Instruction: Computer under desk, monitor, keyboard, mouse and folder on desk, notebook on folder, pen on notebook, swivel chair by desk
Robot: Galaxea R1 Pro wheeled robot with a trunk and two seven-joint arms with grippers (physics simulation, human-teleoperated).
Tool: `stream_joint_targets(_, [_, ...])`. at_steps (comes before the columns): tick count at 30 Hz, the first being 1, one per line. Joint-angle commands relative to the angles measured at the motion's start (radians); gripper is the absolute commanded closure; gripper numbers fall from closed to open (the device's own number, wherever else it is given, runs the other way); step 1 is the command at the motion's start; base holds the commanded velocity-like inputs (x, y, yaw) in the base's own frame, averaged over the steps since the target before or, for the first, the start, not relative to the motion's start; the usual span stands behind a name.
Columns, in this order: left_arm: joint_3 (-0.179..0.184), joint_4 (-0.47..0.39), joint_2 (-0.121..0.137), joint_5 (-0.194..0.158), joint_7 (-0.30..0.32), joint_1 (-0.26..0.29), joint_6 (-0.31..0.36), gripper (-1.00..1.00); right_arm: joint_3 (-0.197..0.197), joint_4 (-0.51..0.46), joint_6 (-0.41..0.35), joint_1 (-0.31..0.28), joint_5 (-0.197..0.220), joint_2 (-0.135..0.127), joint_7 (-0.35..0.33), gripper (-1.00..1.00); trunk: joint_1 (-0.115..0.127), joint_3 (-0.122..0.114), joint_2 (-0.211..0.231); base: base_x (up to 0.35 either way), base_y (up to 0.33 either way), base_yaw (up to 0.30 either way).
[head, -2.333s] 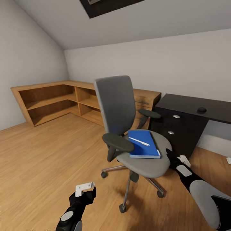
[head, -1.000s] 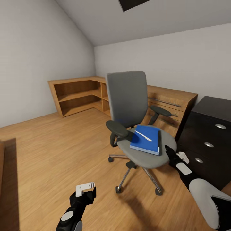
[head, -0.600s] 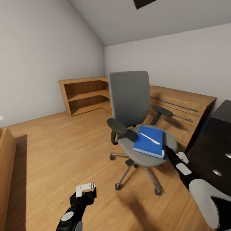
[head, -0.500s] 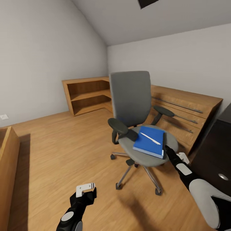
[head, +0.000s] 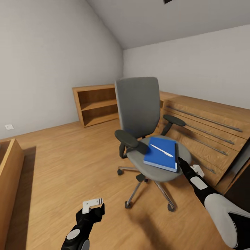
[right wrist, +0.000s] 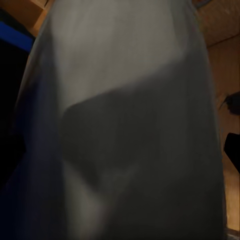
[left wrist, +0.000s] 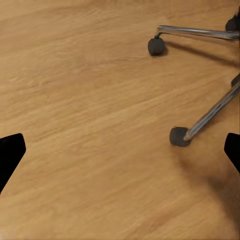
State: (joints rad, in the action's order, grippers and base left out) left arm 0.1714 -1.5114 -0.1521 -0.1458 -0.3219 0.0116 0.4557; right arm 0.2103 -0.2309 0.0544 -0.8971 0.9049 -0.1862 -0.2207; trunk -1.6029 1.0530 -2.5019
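1. Right now your head view faces the swivel chair (head: 146, 132) standing on the wooden floor (head: 62, 166), its grey backrest upright and its seat turned toward you.
2. On the seat lies the folder (head: 160, 157), flat and bright blue, with a thin white pen (head: 161, 150) resting diagonally on top of it.
3. Your right hand (head: 181, 164) is at the seat's front edge, just beside the folder's near corner; its fingers seem to straddle the seat rim, but you cannot tell how tightly they close.
4. Your right wrist view shows the grey seat (right wrist: 130, 125) pressed close to the lens, with a sliver of blue at one side.
5. Your left hand (head: 92, 205) hangs low over the bare floor, well apart from the chair, fingers spread with nothing between them.
6. Your left wrist view shows the two dark fingertips (left wrist: 11, 152) wide apart at the frame's edges, with two chrome legs and black casters (left wrist: 178, 136) of the chair base on the floor beyond.
7. Behind the chair a low light-wood cabinet (head: 205, 121) runs along the wall, its drawers closed; at its far end the open shelf unit (head: 95, 104) holds nothing you can see.
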Motion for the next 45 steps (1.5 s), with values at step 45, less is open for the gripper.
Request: stream_joint_targets(45, [0.003,0.019,-0.001,-0.011,-0.011,0.001,0.003,-1.0,-0.014,0.054,0.011,0.0,-0.121,0.103,-0.036,-1.0,-0.001,0.001,0.0,-0.165,0.012,0.0])
